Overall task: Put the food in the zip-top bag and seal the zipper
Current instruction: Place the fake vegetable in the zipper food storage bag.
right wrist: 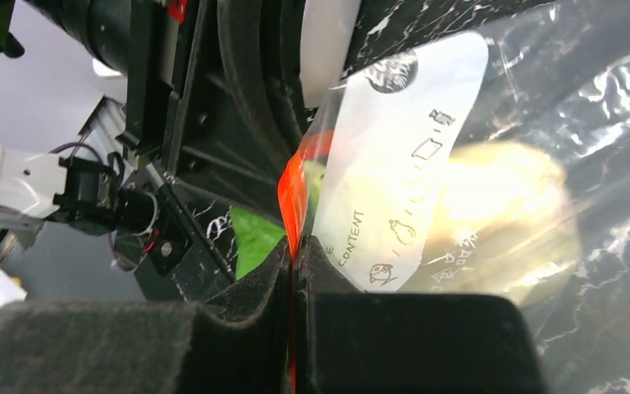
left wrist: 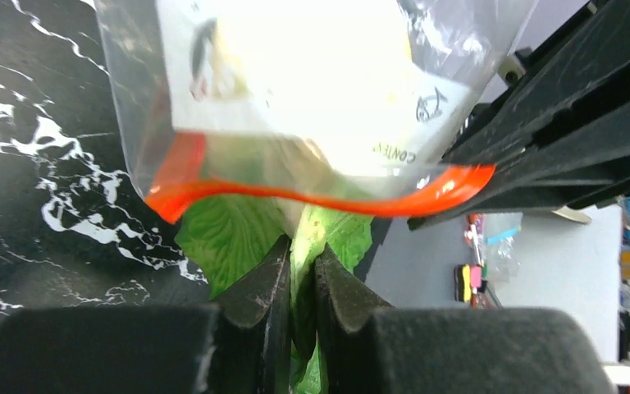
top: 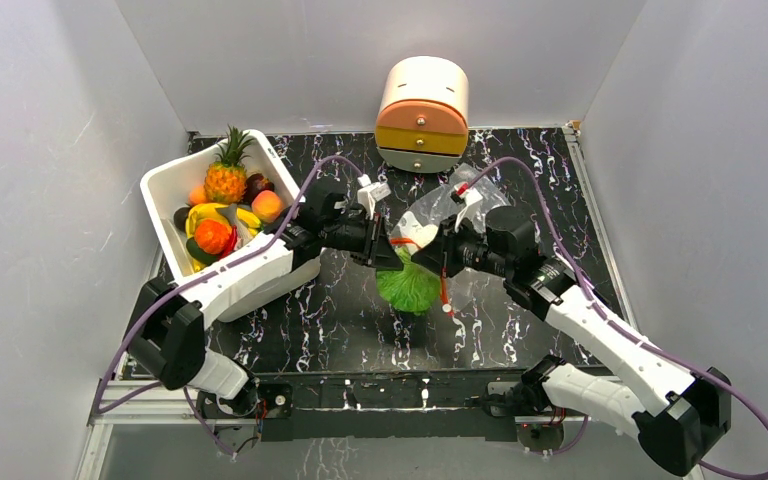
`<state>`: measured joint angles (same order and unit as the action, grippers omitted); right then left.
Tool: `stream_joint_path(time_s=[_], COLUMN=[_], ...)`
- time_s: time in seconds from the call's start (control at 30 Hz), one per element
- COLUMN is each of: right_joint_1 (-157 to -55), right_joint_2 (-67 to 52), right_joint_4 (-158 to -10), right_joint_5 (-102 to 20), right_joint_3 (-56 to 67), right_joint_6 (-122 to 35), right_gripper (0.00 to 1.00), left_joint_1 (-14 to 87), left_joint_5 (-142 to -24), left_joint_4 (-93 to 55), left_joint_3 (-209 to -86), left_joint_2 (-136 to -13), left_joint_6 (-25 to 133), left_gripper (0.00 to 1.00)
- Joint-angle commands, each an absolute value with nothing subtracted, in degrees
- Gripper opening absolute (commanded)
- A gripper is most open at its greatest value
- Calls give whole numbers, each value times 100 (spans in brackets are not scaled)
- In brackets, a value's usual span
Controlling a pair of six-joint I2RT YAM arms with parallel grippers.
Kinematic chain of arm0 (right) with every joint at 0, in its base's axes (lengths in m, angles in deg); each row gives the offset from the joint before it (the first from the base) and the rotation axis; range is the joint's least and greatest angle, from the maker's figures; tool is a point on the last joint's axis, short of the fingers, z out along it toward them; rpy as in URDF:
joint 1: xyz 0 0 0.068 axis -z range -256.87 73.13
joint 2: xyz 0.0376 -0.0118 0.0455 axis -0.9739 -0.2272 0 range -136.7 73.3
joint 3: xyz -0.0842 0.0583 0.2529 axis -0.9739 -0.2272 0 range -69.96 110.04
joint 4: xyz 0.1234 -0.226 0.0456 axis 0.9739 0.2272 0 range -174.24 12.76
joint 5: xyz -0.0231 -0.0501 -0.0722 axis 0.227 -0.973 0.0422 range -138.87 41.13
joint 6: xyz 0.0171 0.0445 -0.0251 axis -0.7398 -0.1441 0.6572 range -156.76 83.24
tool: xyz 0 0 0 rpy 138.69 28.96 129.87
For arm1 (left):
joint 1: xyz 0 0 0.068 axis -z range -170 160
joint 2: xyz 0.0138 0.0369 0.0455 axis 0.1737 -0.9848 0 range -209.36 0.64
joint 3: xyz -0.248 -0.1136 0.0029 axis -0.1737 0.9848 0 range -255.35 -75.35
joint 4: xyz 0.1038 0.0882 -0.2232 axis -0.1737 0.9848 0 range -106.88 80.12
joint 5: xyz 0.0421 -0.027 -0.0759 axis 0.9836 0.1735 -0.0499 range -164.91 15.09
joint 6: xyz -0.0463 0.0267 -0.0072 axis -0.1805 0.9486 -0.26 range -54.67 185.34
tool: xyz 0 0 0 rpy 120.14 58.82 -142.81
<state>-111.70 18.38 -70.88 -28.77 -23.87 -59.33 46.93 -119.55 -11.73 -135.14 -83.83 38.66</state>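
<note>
Green leafy cabbage (top: 407,287) sticks partly out of the clear bag (top: 438,208), past its open red-orange zipper (left wrist: 312,199).

Bright even light, blurry wrist views, glare

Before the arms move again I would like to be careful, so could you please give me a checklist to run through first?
1. Left gripper pinching a cabbage leaf: ok.
2. Right gripper shut on the zipper: ok.
3. Cabbage fully inside the zip-top bag: not ok, green leaves hang outside the mouth.
4. Zipper sealed: not ok.
5. Other food bagged: not ok, fruit lies in the white tub.
6. Enough room left in the bag: cannot tell.
</note>
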Motion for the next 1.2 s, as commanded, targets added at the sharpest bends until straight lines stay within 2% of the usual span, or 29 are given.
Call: stream_joint_path(time_s=[0.0, 0.13, 0.3, 0.4, 0.53, 0.73, 0.83, 1.0, 1.07, 1.17], right_joint_1=[-11167, -11163, -11172, -11167, -11168, -11234, -11270, -11273, -11277, -11275], right_joint_2=[1835, 1400, 1082, 1273, 1421, 1169, 1128, 924, 905, 933], right_joint_4=[-7284, -7295, -7356, -7582, -8596, -8808, -9349, -9976, -10014, -9970], right_joint_5=[-2046, -1101, -524, -554, -757, -1015, -1147, -1504, -1696, -1906], right_joint_3=[-2191, -1973, -2050, -2218, -2814, -2848, -2993, -3191, -3182, -3265], right_joint_6=[-5992, -5653, -5627, -5750, -6492, -6403, -6642, -7215, -7351, -7417], right_gripper=[0, 0, 0, 0, 0, 0, 0, 0, 0, 0], left_joint_1=[4616, 4222, 4170, 4159, 4105, 4007, 3990, 3963, 3948, 3934], left_joint_5=[-11119, -11503, -11160, -10978, -10564, -10188, -10453, -11573, -11644, -11401], left_joint_4=[-1563, -1366, -511, -41, 189, 546, 70, -1481, -1325, -317], left_joint_3=[-13405, -13477, -14027, -14266, -14191, -14217, -13928, -13391, -13545, -14287], left_joint_2=[-7803, -7803, -7856, -7967, -7913, -8000, -7953, -7860, -7858, -7934], left_joint_6=[3907, 3716, 3945, 4059, 4091, 3822, 3018, 1545, 1534, 2093], left_gripper=[0, 0, 0, 0, 0, 0, 0, 0, 0, 0])
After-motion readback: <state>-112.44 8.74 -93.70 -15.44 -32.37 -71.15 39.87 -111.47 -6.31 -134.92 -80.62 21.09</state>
